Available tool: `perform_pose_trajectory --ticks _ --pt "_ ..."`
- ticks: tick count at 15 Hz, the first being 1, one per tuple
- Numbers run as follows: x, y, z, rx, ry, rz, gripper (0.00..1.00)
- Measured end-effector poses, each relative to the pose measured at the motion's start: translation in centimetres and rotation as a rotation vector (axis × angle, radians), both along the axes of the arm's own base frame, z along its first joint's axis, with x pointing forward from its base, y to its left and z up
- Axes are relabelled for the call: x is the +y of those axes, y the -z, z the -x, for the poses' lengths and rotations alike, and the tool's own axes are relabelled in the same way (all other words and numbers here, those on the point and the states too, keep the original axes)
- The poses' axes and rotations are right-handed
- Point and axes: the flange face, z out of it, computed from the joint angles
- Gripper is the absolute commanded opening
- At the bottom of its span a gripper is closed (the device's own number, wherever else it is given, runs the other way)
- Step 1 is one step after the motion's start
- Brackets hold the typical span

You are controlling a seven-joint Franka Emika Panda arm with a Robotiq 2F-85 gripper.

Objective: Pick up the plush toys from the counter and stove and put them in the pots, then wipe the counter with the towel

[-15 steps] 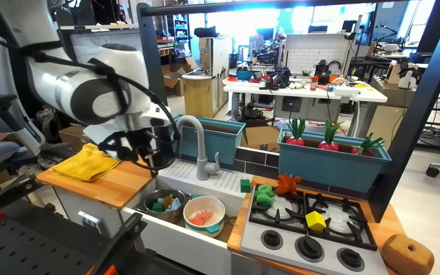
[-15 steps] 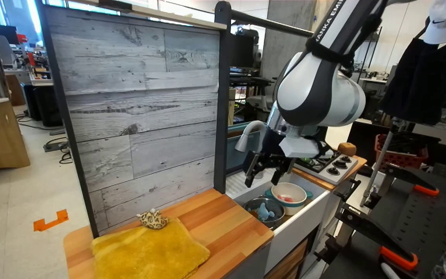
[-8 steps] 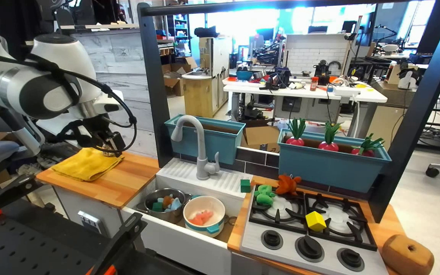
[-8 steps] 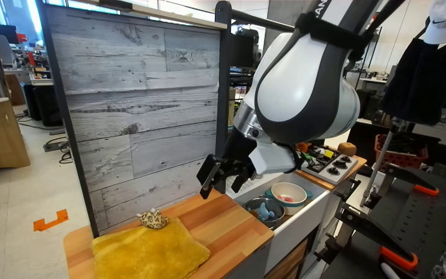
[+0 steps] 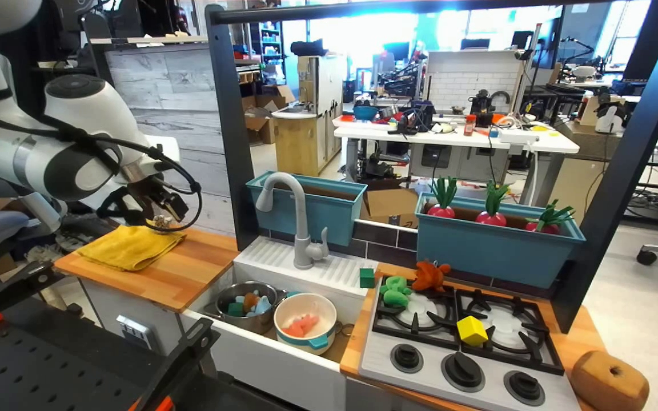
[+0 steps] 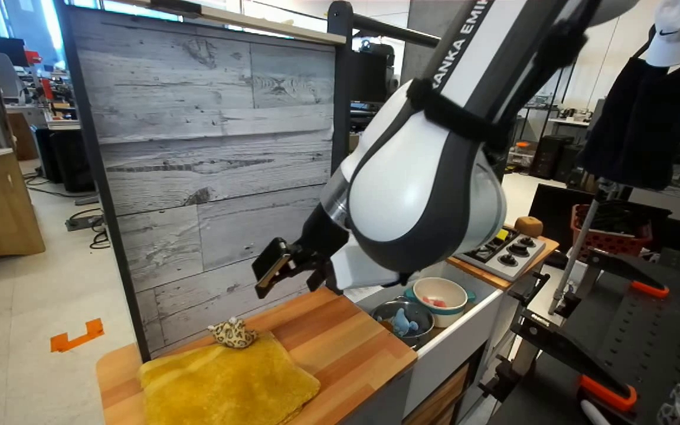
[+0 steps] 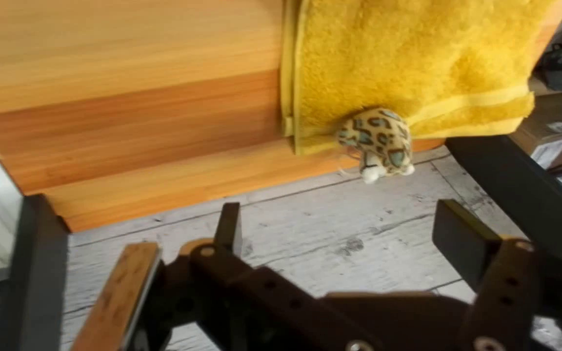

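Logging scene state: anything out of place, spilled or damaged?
Green plush and yellow cube sit on the stove, orange plush at its back edge: odd, since cookware normally goes there. No spill or damage visible.

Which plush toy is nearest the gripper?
The leopard-spotted toy, touching the yellow towel; those in the steel pot or cream pot, or at the stove, lie farther off.

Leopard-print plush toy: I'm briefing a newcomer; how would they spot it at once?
Find the grey plank panel, then the wooden counter at its foot. A yellow towel lies there; at its edge nearest the panel sits the plush toy, spotted brown where the towel is plain.
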Motion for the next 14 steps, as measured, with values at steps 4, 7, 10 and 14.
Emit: perform_pose_trajectory --ticks 4,7,10,14 --pt "4.5 1.6 -2.1 -0.065 -0.034 -0.025 1.0" --pt "6.2 3.5 -3.2 -0.08 -0.041 -0.012 0.67" --pt "6.8 5.4 -4.0 -0.033 -0.028 0.022 0.46" --pt "7.2 6.6 -4.7 0.035 0.002 0.042 0.19"
